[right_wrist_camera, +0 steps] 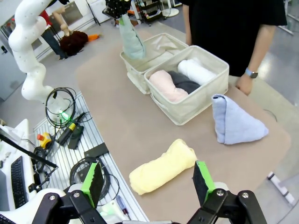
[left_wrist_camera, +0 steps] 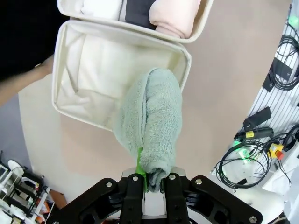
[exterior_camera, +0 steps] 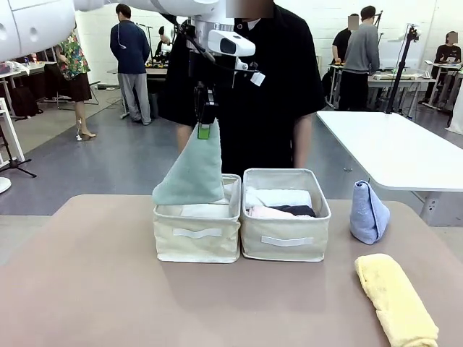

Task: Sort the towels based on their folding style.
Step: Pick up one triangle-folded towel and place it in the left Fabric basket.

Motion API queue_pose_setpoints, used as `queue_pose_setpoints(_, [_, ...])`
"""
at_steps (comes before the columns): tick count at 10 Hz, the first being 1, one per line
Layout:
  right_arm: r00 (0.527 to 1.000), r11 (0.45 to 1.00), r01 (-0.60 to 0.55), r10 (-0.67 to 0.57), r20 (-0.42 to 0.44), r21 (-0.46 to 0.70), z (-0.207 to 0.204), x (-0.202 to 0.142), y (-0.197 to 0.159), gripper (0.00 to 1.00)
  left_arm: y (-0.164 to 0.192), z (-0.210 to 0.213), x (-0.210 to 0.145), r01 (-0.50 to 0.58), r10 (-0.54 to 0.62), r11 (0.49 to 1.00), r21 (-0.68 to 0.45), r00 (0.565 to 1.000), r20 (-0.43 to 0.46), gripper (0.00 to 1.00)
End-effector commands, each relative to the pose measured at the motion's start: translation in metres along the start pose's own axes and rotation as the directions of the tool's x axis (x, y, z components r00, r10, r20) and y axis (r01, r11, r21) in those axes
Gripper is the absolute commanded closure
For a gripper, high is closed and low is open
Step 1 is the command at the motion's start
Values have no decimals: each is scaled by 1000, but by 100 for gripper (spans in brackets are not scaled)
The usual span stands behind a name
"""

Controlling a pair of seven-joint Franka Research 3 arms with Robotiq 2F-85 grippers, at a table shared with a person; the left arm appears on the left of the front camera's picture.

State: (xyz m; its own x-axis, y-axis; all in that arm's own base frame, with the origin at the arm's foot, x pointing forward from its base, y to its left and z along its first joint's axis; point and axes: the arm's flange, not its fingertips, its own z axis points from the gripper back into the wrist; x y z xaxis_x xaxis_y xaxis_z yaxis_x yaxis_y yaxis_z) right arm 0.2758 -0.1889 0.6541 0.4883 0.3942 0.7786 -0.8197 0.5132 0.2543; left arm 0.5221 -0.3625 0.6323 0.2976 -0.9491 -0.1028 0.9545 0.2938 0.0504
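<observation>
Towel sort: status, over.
Left claw shut on sage-green cone towel, hanging over rim of left bin. Right claw open above yellow roll. Light-blue cone on table. Person's hand at far edge, clear.

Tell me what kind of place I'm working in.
Probably a robotics lab or workshop: people stand at white workbenches in the background, a black equipment stand rises nearby, and cable bundles lie on a rack beside the table.

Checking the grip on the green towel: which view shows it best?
The left wrist view: close up, the left gripper is shut on the green towel at its tip. The front view shows it hanging by the left bin, the pinch small. The right wrist view shows it far off, near the top edge.
</observation>
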Motion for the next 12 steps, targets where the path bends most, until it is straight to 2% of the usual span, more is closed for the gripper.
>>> queue_pose_setpoints(1, [999, 1000, -14, 14, 29, 16, 1, 2, -1, 0, 6, 4, 16, -5, 6, 1000, -24, 999, 37, 87])
queue_pose_setpoints(6, [999, 1000, -14, 14, 29, 16, 1, 2, -1, 0, 9, -16, 26, 4, -4, 996, -90, 1000, 8, 87])
queue_pose_setpoints(9, [999, 1000, -14, 14, 29, 16, 1, 2, -1, 0, 8, -40, 27, -5, 4, 998, -64, 1000, -23, 87])
queue_pose_setpoints(12, [999, 1000, -14, 14, 29, 16, 1, 2, -1, 0, 2, -70, 39, 41, -42, 998, -57, 999, -16, 87])
